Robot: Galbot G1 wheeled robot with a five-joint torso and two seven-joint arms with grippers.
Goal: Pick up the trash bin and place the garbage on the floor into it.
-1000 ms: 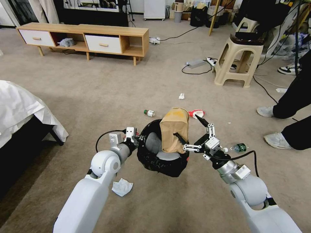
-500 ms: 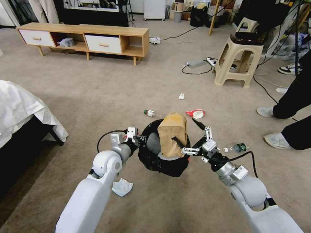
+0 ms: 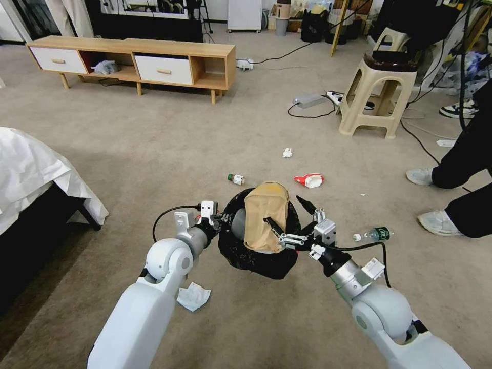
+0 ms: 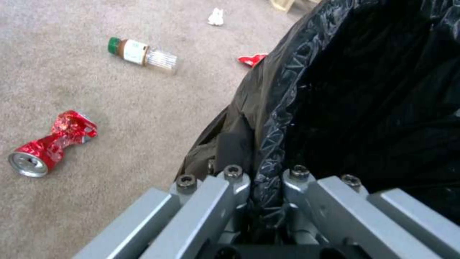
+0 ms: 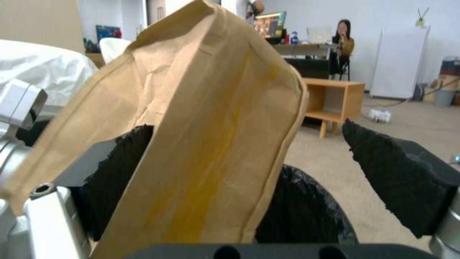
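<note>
Trash bin point(image 3: 256, 256) is held off the floor point(image 3: 154, 154), its rim pinched by the left gripper point(image 3: 221, 219). Paper bag point(image 3: 264, 215) stands in it; right gripper point(image 3: 287, 218) is spread. Bottles point(image 3: 236, 179), wrapper point(image 3: 309, 180), can point(image 4: 50, 142) remain.

The trash bin point(image 3: 256, 256) wears a crinkled, glossy black plastic liner. Standing in it, the paper bag point(image 3: 264, 215) is matt brown paper, creased. The floor point(image 3: 169, 148) is short-pile beige carpet, dull and slightly rough. The crushed can point(image 4: 50, 144) at the left of the left wrist view is shiny red metal. The right gripper point(image 3: 291, 221) has rough, matt black pads point(image 5: 402, 180); the left gripper point(image 4: 261, 196) shows smooth grey metal links.
</note>
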